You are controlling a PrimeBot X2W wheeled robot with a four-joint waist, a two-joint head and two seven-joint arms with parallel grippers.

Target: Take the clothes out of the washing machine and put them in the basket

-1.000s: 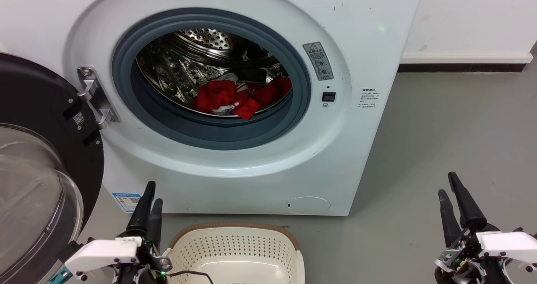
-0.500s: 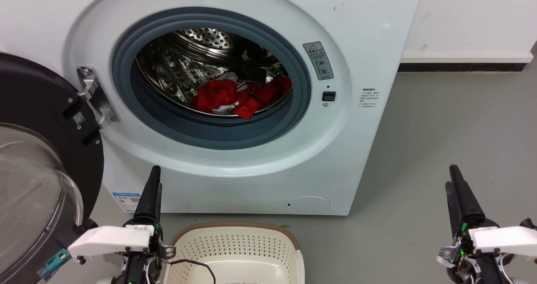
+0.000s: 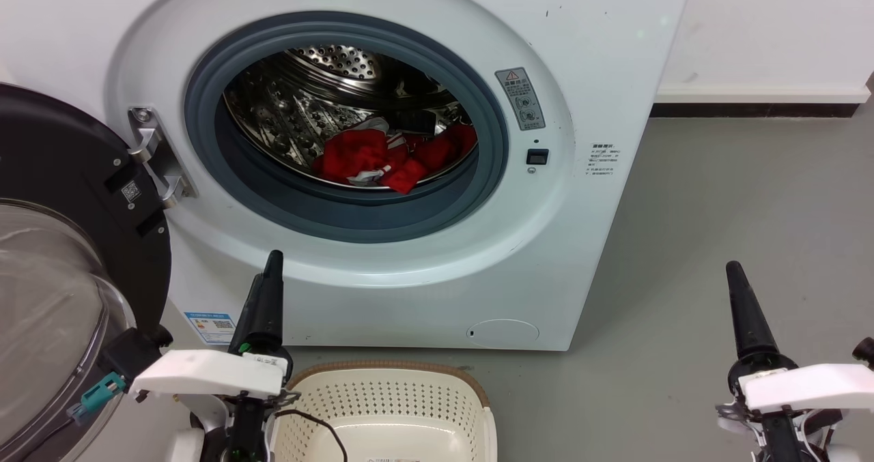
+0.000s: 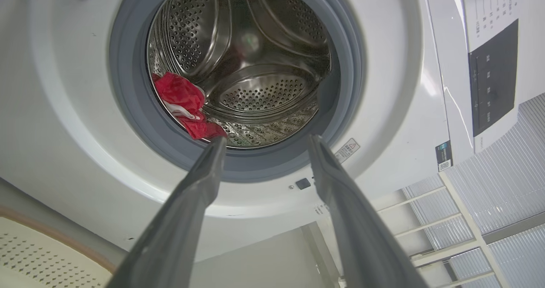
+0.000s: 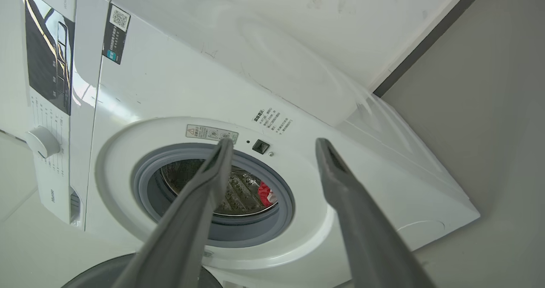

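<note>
The clothes (image 3: 389, 158), crumpled red fabric with white trim, lie low in the perforated steel drum (image 3: 300, 100) of the washing machine (image 3: 601, 73), behind the grey rubber ring (image 3: 203, 131); perhaps two garments, hard to tell. The cream perforated basket (image 3: 389, 368) stands on the floor (image 3: 717, 209) below, its near part cut off. Left gripper (image 4: 266, 141) and right gripper (image 5: 274, 141) both have jaws released, holding nothing.

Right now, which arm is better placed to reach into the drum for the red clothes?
Left. The left gripper sits just below the door opening of the washing machine, jaws open and aimed towards the clothes. The right gripper stands off beyond the machine's right edge.
</note>
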